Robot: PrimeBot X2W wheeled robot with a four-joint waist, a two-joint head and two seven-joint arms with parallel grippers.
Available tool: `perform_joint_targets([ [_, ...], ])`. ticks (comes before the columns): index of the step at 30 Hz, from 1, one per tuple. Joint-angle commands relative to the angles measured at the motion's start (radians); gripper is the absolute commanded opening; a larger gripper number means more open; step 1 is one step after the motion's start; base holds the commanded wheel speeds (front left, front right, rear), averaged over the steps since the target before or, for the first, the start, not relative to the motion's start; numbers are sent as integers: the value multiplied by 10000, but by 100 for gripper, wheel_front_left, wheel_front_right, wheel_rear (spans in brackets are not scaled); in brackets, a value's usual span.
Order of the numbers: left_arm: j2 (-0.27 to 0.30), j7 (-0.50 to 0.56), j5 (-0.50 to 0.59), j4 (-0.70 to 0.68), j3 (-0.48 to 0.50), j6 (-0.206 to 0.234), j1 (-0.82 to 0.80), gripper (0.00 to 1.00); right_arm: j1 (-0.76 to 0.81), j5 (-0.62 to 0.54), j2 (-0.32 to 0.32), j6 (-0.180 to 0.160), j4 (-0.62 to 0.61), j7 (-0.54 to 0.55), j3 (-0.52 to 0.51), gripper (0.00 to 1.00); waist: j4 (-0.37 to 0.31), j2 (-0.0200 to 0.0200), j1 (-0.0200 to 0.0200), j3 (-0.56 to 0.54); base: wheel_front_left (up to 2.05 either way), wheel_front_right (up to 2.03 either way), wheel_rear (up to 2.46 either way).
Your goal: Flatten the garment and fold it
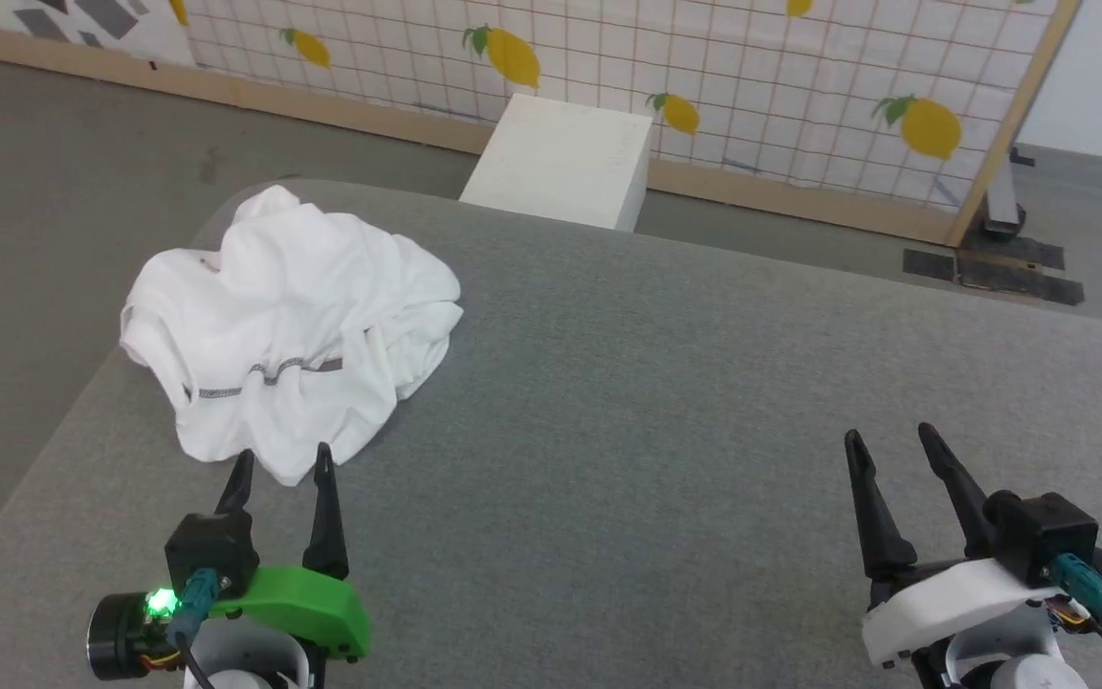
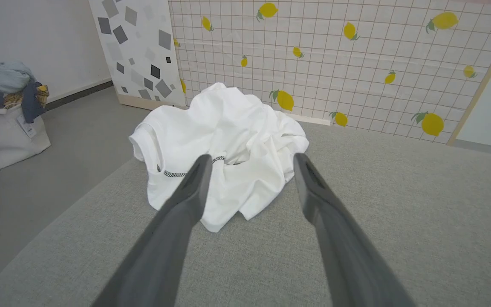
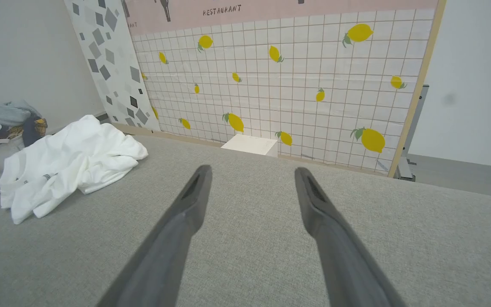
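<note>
At the bottom left of the head view, the left fingers (image 1: 325, 517), two long dark ones, stand wide apart with nothing between them. Their tips are right by the near edge of the big white soft shirt (image 1: 293, 306); I cannot tell if they touch it. At the bottom right, the right fingers (image 1: 871, 507) are spread open too and hold nothing. They are well apart from the shirt, over the grey cloth-covered bench (image 1: 656, 383).

The shirt lies in a crumpled heap on the bench, in the left middle of that view, near the bench's left edge. A dark grey zigzag seam (image 1: 264, 375) runs across its front folds.

Past the far edge of the bench, at the top middle, stands a hard white box (image 1: 561, 158). Behind it is a wall panel of white squares with yellow lemons (image 1: 704, 57).

At the far left of the left wrist view, a pile of mixed clothes (image 2: 2, 83) sits on a white bag (image 2: 7, 140) on the grey floor (image 2: 79, 140).
</note>
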Motion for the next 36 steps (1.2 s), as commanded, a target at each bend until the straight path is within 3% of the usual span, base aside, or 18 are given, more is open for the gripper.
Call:
perform_joint_targets([
  [1, -17, -113, -61, 38, 38, 74, 175, 100, 165, 136, 3, -7, 57, -119, 35, 100, 182, 0, 0, -6, 0, 0, 0],
  [36, 6, -832, -447, 511, 25, 395, 380, 100, 399, 754, 5, -12, 583, -842, 236, 100, 1773, 0, 0, -124, 0, 0, 0],
])
